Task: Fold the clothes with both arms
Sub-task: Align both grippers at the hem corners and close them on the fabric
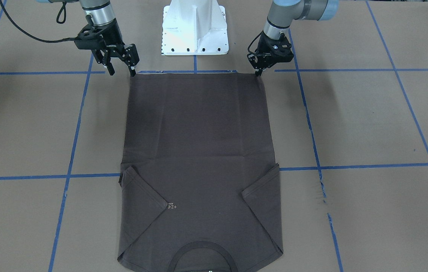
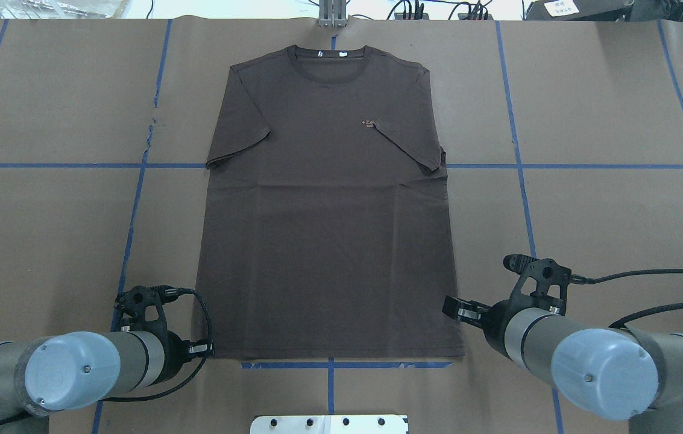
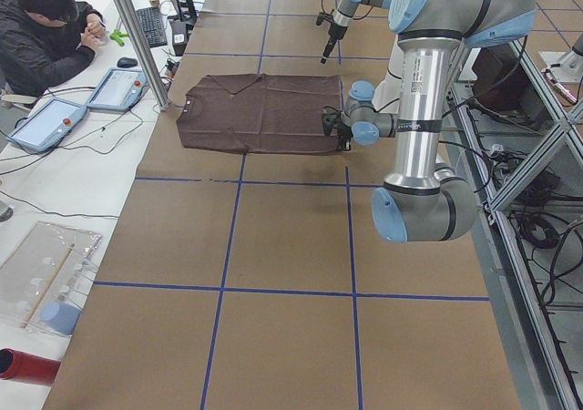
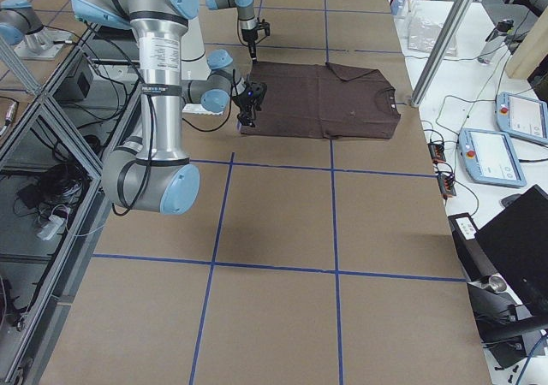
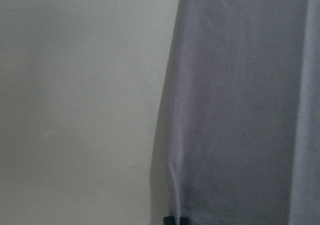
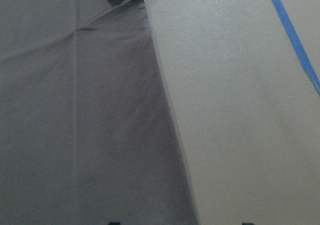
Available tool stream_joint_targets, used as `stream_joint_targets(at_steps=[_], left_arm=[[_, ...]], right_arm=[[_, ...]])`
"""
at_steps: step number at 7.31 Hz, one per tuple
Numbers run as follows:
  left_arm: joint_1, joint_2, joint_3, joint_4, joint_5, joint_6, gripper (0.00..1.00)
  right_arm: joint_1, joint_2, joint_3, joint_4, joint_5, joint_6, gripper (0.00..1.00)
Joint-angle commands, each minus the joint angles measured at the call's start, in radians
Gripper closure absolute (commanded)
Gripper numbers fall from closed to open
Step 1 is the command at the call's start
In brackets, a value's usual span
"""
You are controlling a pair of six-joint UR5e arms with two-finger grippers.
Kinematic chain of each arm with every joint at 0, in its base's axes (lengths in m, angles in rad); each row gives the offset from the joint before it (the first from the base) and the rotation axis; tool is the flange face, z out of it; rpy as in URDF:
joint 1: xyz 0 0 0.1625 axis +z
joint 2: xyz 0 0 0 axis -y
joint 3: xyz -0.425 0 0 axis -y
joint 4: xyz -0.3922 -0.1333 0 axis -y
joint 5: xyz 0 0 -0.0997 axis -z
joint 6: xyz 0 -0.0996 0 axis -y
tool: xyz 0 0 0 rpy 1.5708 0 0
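At the robot side of the table [image 1: 349, 124], the shirt [image 1: 198, 143] lies flat, long axis running away from the robot, hem nearest; the left gripper [image 1: 260, 72] looks pinched on its hem corner, the right gripper [image 1: 122, 72] is spread astride the other corner, the white base [image 1: 195, 30] just behind both.

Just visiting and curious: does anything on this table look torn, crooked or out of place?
Only small things. The blue tape line beside the T-shirt is ragged and scuffed in one patch. On the T-shirt, one folded-in sleeve partly covers the chest logo. Otherwise it lies flat and fairly straight.
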Motion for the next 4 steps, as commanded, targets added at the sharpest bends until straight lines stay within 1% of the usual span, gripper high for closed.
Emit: stream_joint_targets(at_steps=[1, 2, 4], left_arm=[[0.001, -0.005, 0.000, 0.000, -0.004, 0.001, 1.00], [0.001, -0.005, -0.002, -0.002, -0.004, 0.001, 1.00], [0.001, -0.013, -0.002, -0.002, -0.005, 0.001, 1.00]], right_arm=[[-0.050, 0.082, -0.044, -0.129, -0.052, 0.050, 0.29], [-0.073, 0.084, -0.076, -0.128, -0.086, 0.055, 0.31], [-0.101, 0.087, -0.091, -0.124, -0.091, 0.058, 0.33]])
